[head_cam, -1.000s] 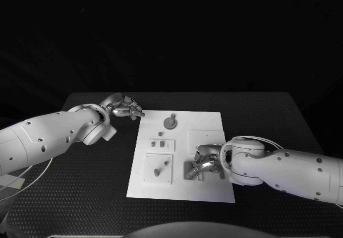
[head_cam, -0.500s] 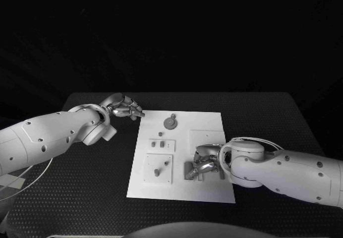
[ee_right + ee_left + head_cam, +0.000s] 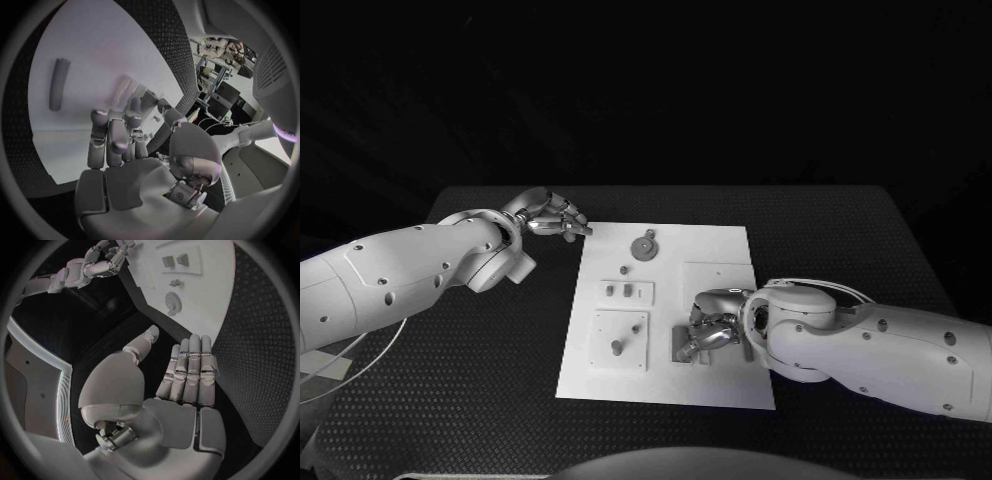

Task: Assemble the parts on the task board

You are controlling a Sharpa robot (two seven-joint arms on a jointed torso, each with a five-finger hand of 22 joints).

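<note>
The white task board [image 3: 733,385] lies in the middle of the table. On it are a round grey part [image 3: 643,245], a small part [image 3: 625,268], two small parts in a raised plate [image 3: 626,291] and a peg [image 3: 616,347]. My right hand [image 3: 711,330] hovers low over the board's right side with its fingers [image 3: 115,135] curled in and nothing seen in them. A grey rod [image 3: 58,84] lies flat on the board just beyond those fingertips. My left hand [image 3: 548,215] hangs off the board's far left corner, fingers [image 3: 190,365] stretched out, holding nothing.
The black table [image 3: 459,340] surrounds the board, with bare room on both sides. A square raised plate [image 3: 718,275] sits on the board just past my right hand. In the left wrist view the board [image 3: 212,295] and round part [image 3: 173,302] lie ahead.
My right hand has turned a little but barely moved, fingers still curled. The left arm has not moved.
</note>
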